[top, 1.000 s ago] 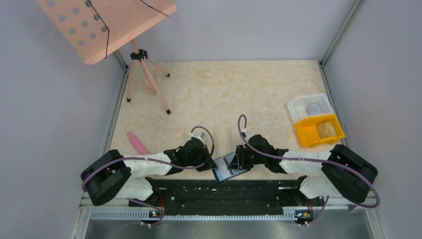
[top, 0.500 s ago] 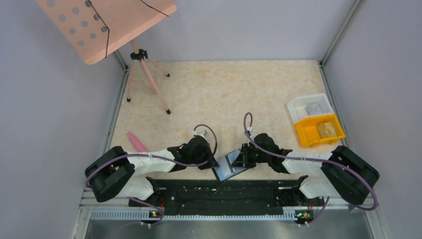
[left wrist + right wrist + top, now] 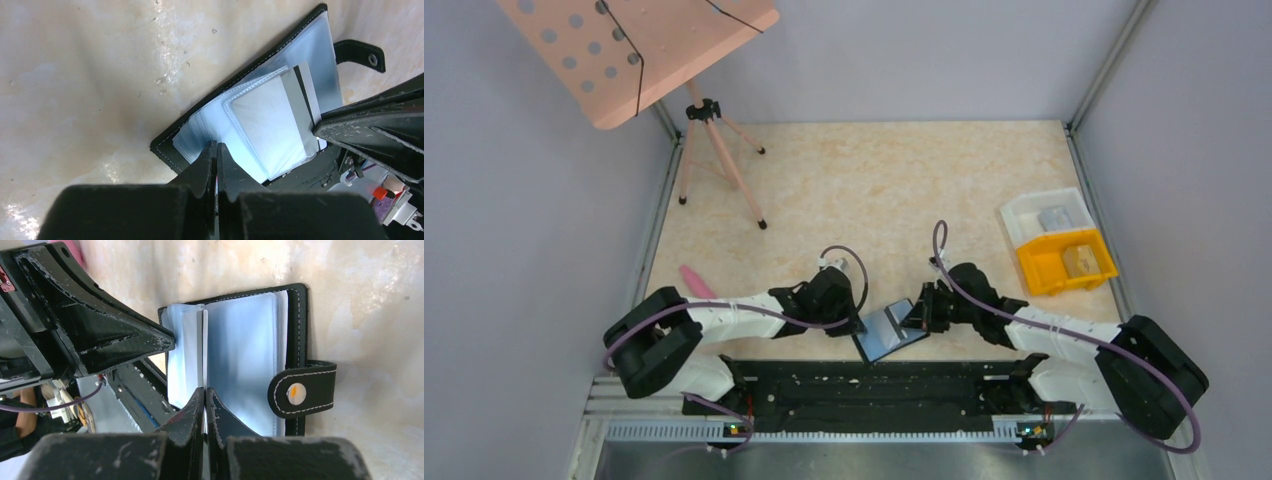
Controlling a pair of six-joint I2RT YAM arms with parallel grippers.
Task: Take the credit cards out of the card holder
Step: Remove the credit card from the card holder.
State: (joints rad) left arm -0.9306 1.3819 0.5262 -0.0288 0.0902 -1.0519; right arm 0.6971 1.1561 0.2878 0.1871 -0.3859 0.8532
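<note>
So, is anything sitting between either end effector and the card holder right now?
Nothing visible. The left end effector is closed on clear sleeves of the open card holder, and the right end effector on the edge of a card sticking out of its sleeve.

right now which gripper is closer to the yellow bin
Right. The right gripper pinches a card in the card holder from the side facing the yellow bin; the left gripper pinches the holder from the opposite side, farther from the bin.

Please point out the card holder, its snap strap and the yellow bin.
card holder (image 3: 245,350), right wrist view, on a clear sleeve page.
snap strap (image 3: 296,393), right wrist view, on its snap button.
yellow bin (image 3: 1034,263), top external view, on its left wall.
</note>
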